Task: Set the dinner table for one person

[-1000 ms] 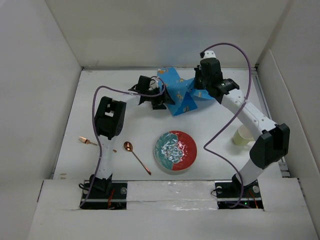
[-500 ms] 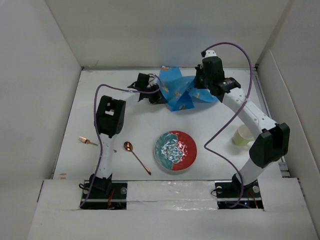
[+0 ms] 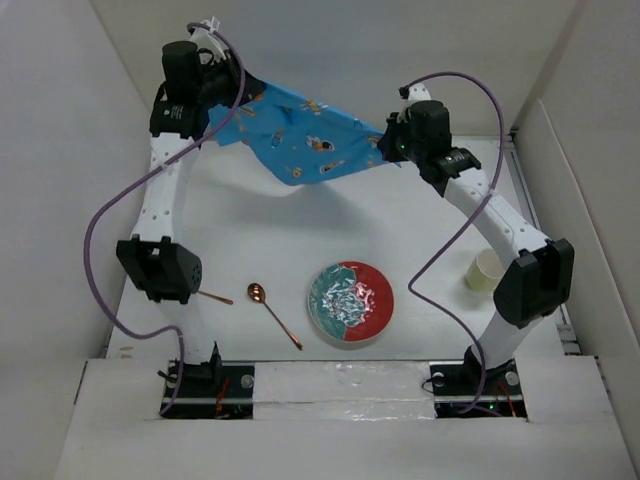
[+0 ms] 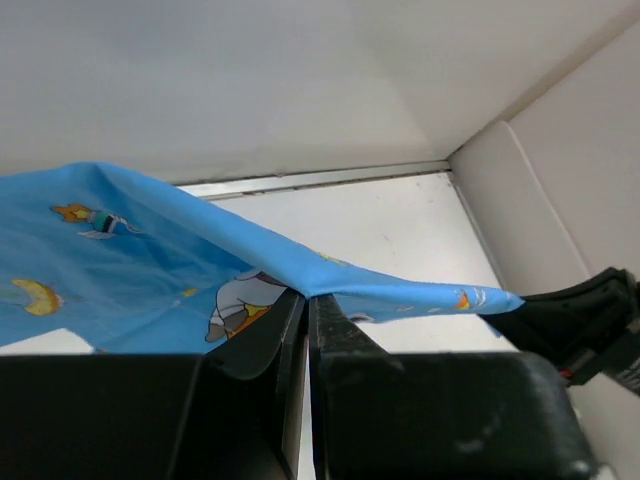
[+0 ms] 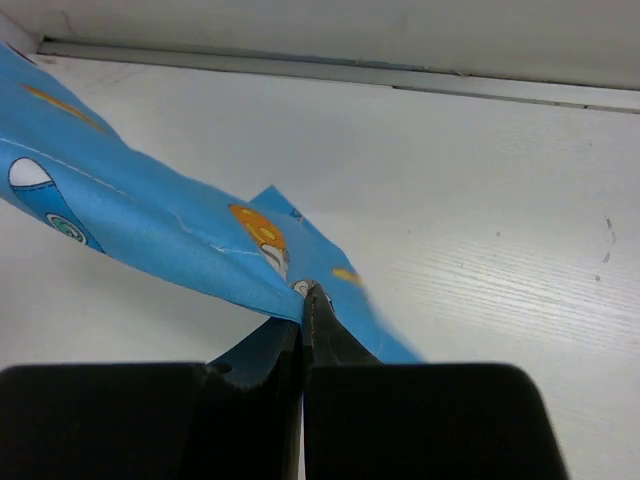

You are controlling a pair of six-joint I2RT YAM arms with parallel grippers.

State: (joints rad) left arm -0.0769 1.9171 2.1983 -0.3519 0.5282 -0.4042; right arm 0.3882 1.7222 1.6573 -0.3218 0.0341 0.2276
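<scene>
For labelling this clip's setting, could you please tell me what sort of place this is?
Probably a lab test cell, not a home: plain white walls box in the white tabletop, two robot arms are bolted at its near edge, and a plate, spoon and cup sit on it.

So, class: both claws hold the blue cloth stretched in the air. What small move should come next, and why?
Probably lower both together, keeping tension: the left claw and right claw each pinch an edge of the cloth, which hangs spread, sagging, above the table beyond the plate.
</scene>
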